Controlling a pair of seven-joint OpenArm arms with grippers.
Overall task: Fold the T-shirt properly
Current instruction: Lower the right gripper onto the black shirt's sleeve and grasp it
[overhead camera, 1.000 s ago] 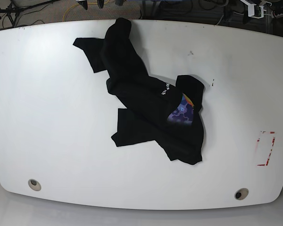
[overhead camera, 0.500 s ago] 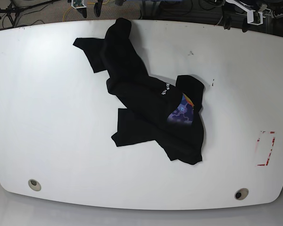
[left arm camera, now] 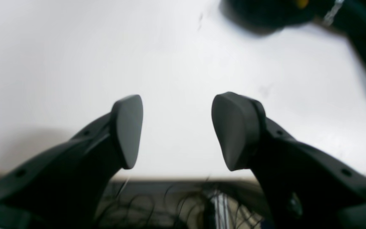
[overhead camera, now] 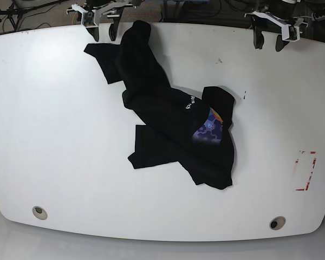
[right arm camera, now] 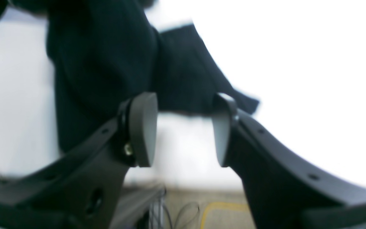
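The black T-shirt (overhead camera: pixel 173 116) lies crumpled across the middle of the white table (overhead camera: pixel 54 135), with its purple-blue graphic (overhead camera: pixel 208 130) and white lettering partly showing. My right gripper (overhead camera: pixel 103 35) hangs open at the far edge, just left of the shirt's top end. In the right wrist view the right gripper (right arm camera: pixel 183 130) is open, with the T-shirt (right arm camera: pixel 106 57) blurred just beyond its fingers. My left gripper (overhead camera: pixel 267 42) is open at the far right edge, away from the cloth. The left gripper (left arm camera: pixel 176 130) holds nothing, and the T-shirt (left arm camera: pixel 265 12) shows at the top right of that view.
A red-marked rectangle (overhead camera: pixel 305 170) sits near the table's right edge. Two round holes (overhead camera: pixel 39 212) (overhead camera: pixel 277 223) lie near the front edge. Cables run over the floor beyond the far edge.
Both grippers have come in over the table's far edge, where a second ago only parts of them showed. The T-shirt has not moved.
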